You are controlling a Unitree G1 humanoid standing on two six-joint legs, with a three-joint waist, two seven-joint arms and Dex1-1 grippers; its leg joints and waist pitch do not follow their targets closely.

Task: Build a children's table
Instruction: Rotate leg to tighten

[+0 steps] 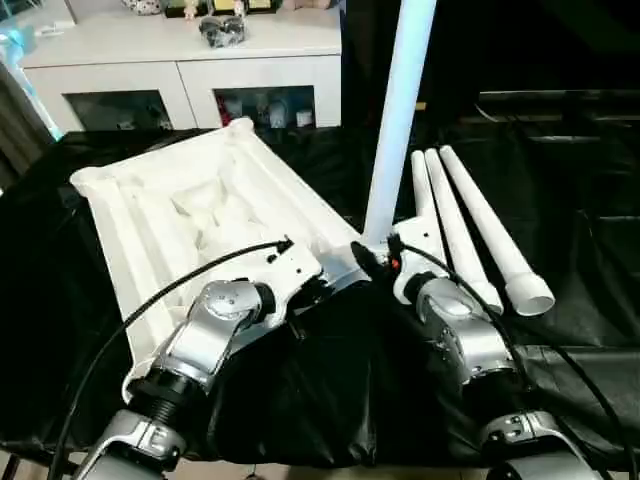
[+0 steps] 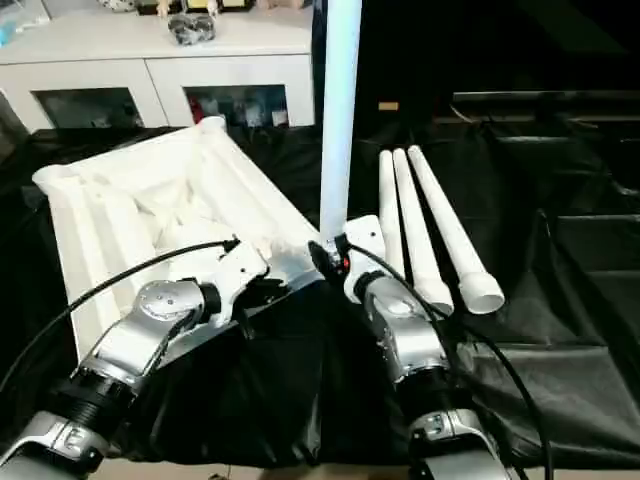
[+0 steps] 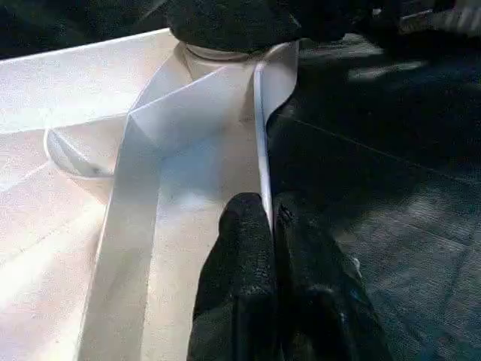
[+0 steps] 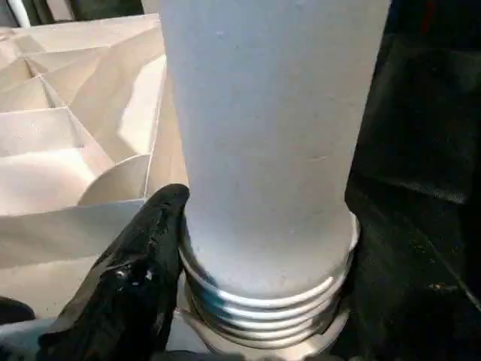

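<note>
The tabletop (image 1: pixel 190 225) lies upside down on a work surface covered with black cloth (image 1: pixel 560 230), its ribbed underside facing up. It sits on the left side, running from the far left toward the near middle. At its near right corner, one leg (image 1: pixel 398 120) stands upright in the round socket, rising out past the top of the head views.

The left gripper (image 3: pixel 269 226) is closed on the tabletop's thin side wall near that corner, one black finger (image 3: pixel 240 248) on the inside of the wall and the other on the outside.

The right gripper (image 1: pixel 372 258) is at the foot of the upright leg. In the right wrist view a black finger (image 4: pixel 146 256) presses against the leg just above its threaded end (image 4: pixel 263 301), which sits at the socket; the other finger is hidden, so whether the grip is closed cannot be told.

Three more legs (image 1: pixel 470 225) lie side by side on the cloth just to the right of the upright one, fanning slightly toward the near right. A white cabinet (image 1: pixel 180 70) with glass doors stands beyond the far edge.
</note>
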